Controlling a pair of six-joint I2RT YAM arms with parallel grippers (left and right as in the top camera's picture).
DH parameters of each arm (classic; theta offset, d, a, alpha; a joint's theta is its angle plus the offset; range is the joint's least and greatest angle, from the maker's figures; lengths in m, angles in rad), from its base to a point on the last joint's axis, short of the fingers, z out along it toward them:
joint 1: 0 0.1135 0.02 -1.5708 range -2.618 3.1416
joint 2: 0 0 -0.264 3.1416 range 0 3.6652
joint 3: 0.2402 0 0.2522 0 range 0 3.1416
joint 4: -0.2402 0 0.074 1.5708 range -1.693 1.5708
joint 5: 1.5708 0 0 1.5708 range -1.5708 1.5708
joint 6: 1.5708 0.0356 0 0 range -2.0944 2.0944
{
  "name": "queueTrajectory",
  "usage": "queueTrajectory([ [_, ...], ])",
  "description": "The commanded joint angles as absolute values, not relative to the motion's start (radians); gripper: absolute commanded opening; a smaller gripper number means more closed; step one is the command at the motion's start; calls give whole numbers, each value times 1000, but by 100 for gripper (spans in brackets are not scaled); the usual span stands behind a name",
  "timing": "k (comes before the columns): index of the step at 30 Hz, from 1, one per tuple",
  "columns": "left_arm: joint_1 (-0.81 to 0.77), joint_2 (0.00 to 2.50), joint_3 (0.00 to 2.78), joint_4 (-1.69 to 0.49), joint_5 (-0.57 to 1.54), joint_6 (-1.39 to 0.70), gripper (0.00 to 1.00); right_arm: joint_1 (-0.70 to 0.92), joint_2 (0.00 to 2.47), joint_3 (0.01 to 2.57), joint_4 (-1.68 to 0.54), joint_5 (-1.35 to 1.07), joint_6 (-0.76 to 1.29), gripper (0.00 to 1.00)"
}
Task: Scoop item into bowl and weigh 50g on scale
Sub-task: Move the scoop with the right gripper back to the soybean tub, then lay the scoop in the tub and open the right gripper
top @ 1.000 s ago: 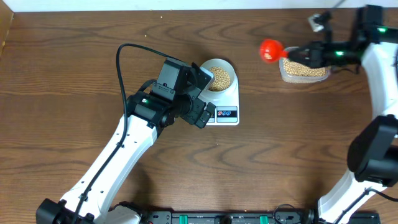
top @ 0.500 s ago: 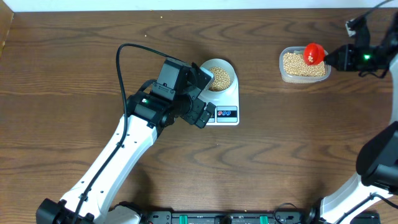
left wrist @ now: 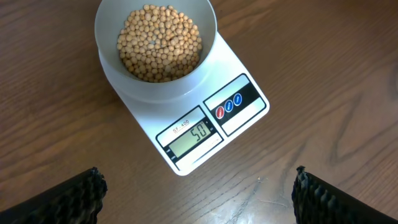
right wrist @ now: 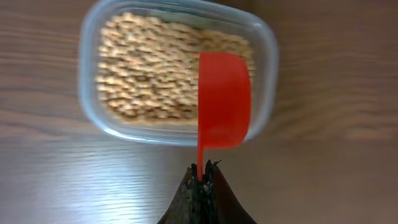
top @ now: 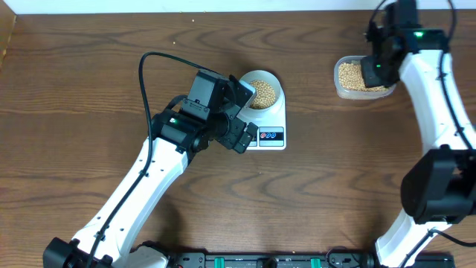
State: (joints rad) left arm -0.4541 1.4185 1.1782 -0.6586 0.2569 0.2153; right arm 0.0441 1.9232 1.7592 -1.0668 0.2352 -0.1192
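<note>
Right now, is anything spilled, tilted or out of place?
Nothing stands out. The bowl holds its beans upright on the scale, which reads 50; none lie on the table, and the red scoop hangs over the tub.

You get soft, even light over the worktop [top: 74,89] in the overhead view, with only faint shadows. Your left wrist view is crisp, its lower corners dark. Your right wrist view is smeared: beans [right wrist: 149,74] and tub blur sideways.
</note>
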Motion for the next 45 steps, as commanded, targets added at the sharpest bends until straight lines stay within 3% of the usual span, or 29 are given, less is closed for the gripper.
queueTrajectory([
  [1,-450,1426,1178,-662,262,232,98,98,1896,1770,-1069,493,-82,1],
  [9,-450,1426,1178,-662,262,232,98,128,1896,1770,-1069,473,-4,1],
  [18,-450,1426,1178,-662,262,232,98,-18,1897,1770,-1000,-132,33,1],
  [30,-450,1426,1178,-662,262,232,98,-236,1917,1718,-978,-529,-111,4],
  [36,-450,1426,1178,-662,262,232,98,-306,1924,1635,-929,-564,-113,6],
  [40,-450,1426,1178,-662,262,232,98,-360,1927,1594,-891,-625,-113,15],
  [45,-450,1426,1178,-662,262,232,98,-396,1931,1555,-870,-658,-112,41],
])
